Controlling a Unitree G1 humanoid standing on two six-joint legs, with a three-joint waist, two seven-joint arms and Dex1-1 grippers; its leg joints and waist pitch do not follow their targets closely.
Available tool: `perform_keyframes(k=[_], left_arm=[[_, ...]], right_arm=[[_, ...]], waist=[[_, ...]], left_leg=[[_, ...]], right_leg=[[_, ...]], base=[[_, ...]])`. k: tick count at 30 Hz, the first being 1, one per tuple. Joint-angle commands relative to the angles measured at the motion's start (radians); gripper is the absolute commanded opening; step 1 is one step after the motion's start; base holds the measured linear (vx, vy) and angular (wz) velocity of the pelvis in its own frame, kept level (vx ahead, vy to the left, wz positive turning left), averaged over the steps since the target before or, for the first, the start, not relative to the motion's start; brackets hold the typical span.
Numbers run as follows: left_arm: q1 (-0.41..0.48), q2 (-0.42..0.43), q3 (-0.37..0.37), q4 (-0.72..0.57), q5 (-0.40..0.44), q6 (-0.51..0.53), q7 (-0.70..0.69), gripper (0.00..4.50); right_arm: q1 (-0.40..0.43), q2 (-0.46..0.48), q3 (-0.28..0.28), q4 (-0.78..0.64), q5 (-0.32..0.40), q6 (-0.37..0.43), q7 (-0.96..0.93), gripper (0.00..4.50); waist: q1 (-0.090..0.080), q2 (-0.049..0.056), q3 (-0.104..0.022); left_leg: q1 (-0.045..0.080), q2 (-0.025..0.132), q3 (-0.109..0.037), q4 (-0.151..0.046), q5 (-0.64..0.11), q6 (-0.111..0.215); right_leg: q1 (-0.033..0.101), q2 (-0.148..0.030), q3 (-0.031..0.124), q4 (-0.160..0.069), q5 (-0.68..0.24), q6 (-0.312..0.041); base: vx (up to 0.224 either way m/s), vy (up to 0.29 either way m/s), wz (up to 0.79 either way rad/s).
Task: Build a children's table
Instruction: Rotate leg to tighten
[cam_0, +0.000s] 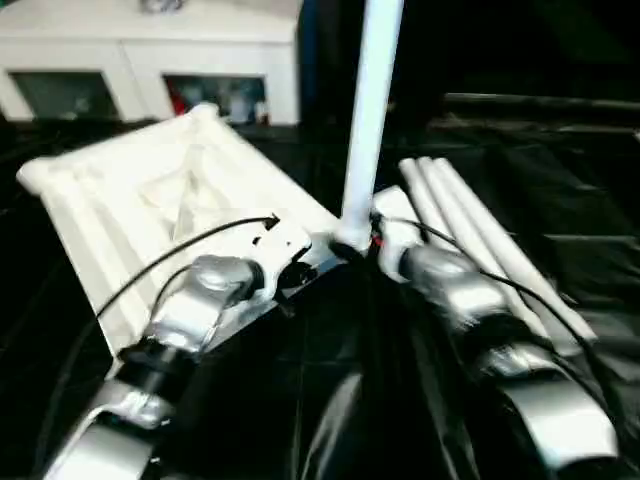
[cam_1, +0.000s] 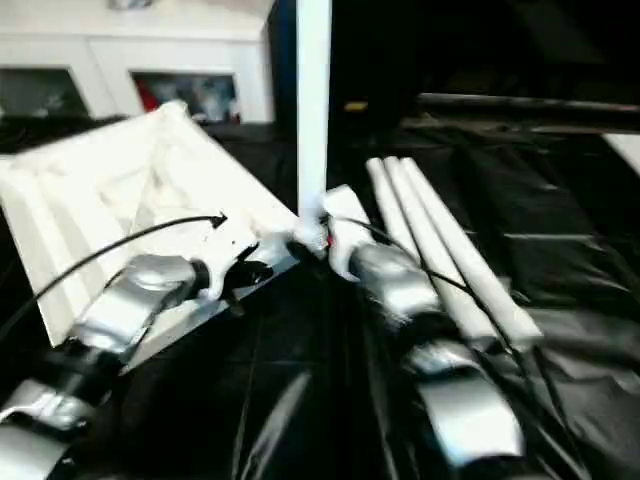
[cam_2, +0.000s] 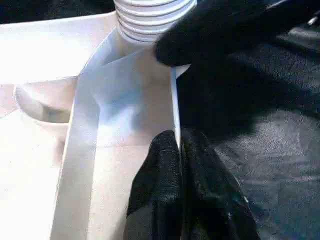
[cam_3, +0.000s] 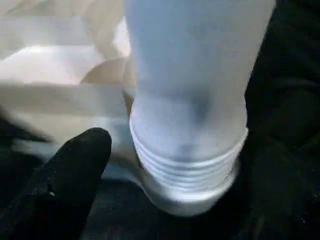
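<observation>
Black plastic sheeting (cam_0: 560, 230) is covering the whole work surface you are looking down on, and a white cabinet (cam_0: 150, 60) with glass doors is standing along the far side. You are seeing the tabletop (cam_0: 150, 210) lying ribbed side up on the sheeting to your left, with one leg (cam_0: 370, 110) standing upright at its near right corner; in the right wrist view its threaded end is sitting in the round corner socket (cam_3: 190, 197) with several turns of thread exposed. Three loose legs (cam_0: 480, 240) are lying side by side on the sheeting to the right of that corner, just beside your right forearm. Your left gripper (cam_2: 180, 150) is pinching the thin edge wall of the tabletop near the same corner, its fingers (cam_2: 155, 190) pressed together on the plastic. Your right gripper (cam_0: 385, 245) is sitting at the foot of the upright leg, and its one visible finger (cam_3: 65, 180) is standing clear of the thread, so its jaws are reading as spread apart, holding nothing.
</observation>
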Motion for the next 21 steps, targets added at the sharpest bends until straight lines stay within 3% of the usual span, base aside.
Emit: perform_keyframes(k=[1,3,4,7,8,10,11,14,18,21], left_arm=[[0.020,0.012,-0.022,0.001,0.007,-0.011,-0.027,0.00],[0.031,0.032,-0.028,-0.012,0.000,-0.026,-0.061,0.00],[0.036,0.040,-0.031,-0.019,-0.001,-0.044,-0.077,0.00],[0.046,0.052,-0.033,-0.034,-0.011,-0.053,-0.106,0.00],[0.059,0.064,-0.036,-0.054,-0.024,-0.076,-0.142,0.00],[0.089,0.095,-0.045,-0.108,-0.058,-0.097,-0.222,0.00],[0.101,0.109,-0.048,-0.130,-0.071,-0.103,-0.250,0.00],[0.113,0.126,-0.047,-0.153,-0.084,-0.111,-0.277,0.00],[0.123,0.141,-0.041,-0.168,-0.092,-0.115,-0.292,0.00],[0.135,0.156,-0.033,-0.183,-0.095,-0.120,-0.309,0.00]], right_arm=[[0.012,-0.002,0.028,-0.039,-0.004,0.006,0.054,4.38],[0.033,-0.035,0.047,-0.077,-0.008,-0.010,0.105,4.38],[0.039,-0.045,0.050,-0.090,-0.008,-0.014,0.118,4.38],[0.048,-0.061,0.053,-0.107,-0.002,-0.024,0.146,4.38],[0.058,-0.076,0.055,-0.131,0.006,-0.025,0.173,4.38],[0.091,-0.116,0.072,-0.197,0.026,-0.015,0.268,4.38],[0.107,-0.135,0.084,-0.223,0.030,-0.015,0.310,4.38],[0.128,-0.163,0.097,-0.255,0.037,-0.015,0.369,4.38],[0.147,-0.188,0.110,-0.284,0.044,-0.017,0.419,4.38],[0.159,-0.204,0.128,-0.290,0.033,-0.024,0.447,4.38]], waist=[[0.003,-0.002,-0.094],[0.006,-0.007,-0.094],[0.007,-0.006,-0.092],[0.008,-0.001,-0.083],[0.009,0.001,-0.080],[0.010,-0.002,-0.077],[0.012,0.000,-0.075],[0.015,-0.002,-0.077],[0.018,-0.003,-0.081],[0.019,-0.011,-0.085]], left_leg=[[-0.009,0.035,-0.005,-0.026,0.149,0.197],[-0.025,0.030,-0.005,-0.020,0.141,0.221],[-0.025,0.031,-0.004,-0.020,0.130,0.220],[-0.022,0.039,-0.003,-0.026,0.038,0.174],[-0.016,0.041,-0.003,-0.028,-0.001,0.147],[-0.018,0.046,-0.004,-0.033,-0.039,0.118],[-0.013,0.048,-0.002,-0.034,-0.058,0.108],[-0.007,0.045,0.004,-0.033,-0.070,0.102],[-0.011,0.044,0.005,-0.030,-0.047,0.103],[-0.020,0.040,0.004,-0.025,-0.009,0.116]], right_leg=[[0.081,-0.085,0.075,-0.024,0.184,-0.252],[0.087,-0.085,0.074,-0.021,0.175,-0.253],[0.083,-0.084,0.073,-0.024,0.154,-0.249],[0.080,-0.084,0.071,-0.045,-0.032,-0.215],[0.075,-0.082,0.071,-0.053,-0.101,-0.204],[0.079,-0.084,0.073,-0.055,-0.160,-0.182],[0.075,-0.084,0.075,-0.058,-0.185,-0.172],[0.071,-0.080,0.078,-0.058,-0.183,-0.174],[0.073,-0.079,0.080,-0.050,-0.141,-0.187],[0.079,-0.080,0.079,-0.042,-0.099,-0.185]], base=[[0.000,0.000,0.00],[0.000,0.000,0.00],[0.000,0.000,0.00],[0.000,0.000,0.00],[0.000,0.000,0.00],[0.000,0.000,0.00],[0.000,0.000,0.00],[0.000,0.000,0.00],[0.000,0.000,0.00],[0.000,0.000,0.00]])
